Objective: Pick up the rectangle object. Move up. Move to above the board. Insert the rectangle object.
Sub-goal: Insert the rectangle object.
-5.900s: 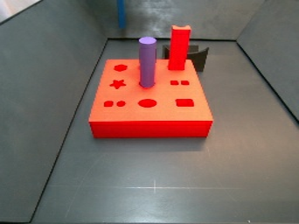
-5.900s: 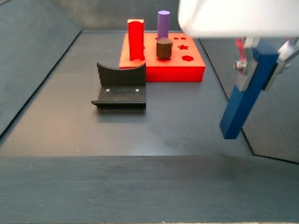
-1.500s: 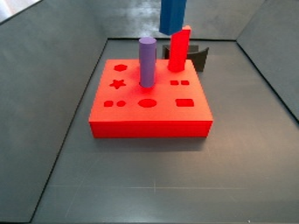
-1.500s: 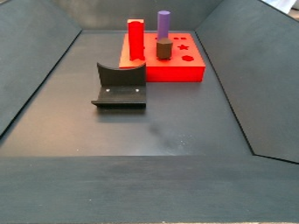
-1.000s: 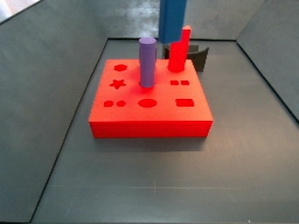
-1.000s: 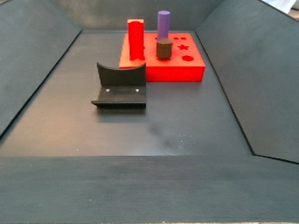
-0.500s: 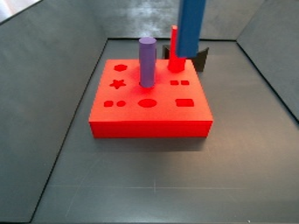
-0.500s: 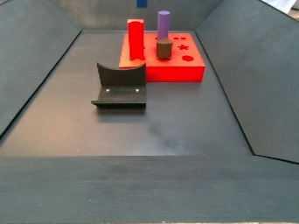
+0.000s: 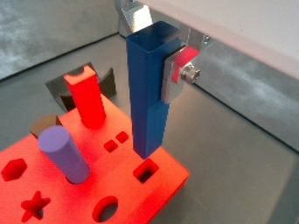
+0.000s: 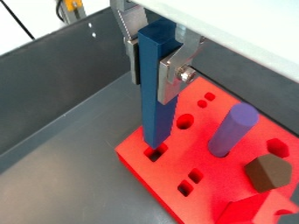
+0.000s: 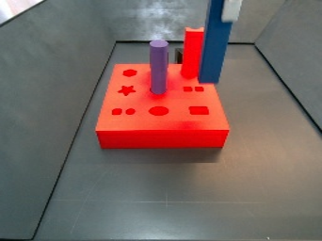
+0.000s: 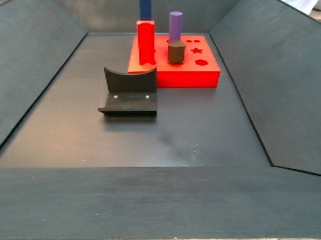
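Observation:
My gripper is shut on the rectangle object, a long blue bar held upright by its upper end between the silver fingers. The bar hangs over the board, a thick red block with shaped holes. Its lower end is just above a rectangular hole near the board's edge. Whether it touches the board cannot be told. The bar shows over the board's far right part in a side view. In another side view only its tip shows, above the board.
A purple cylinder and a red post stand in the board, close beside the bar. The dark fixture stands on the floor next to the board. Grey walls enclose the floor on all sides.
The blue bar has moved right and higher over the board, from behind the purple cylinder to beside the red post. The gripper stays shut on it.

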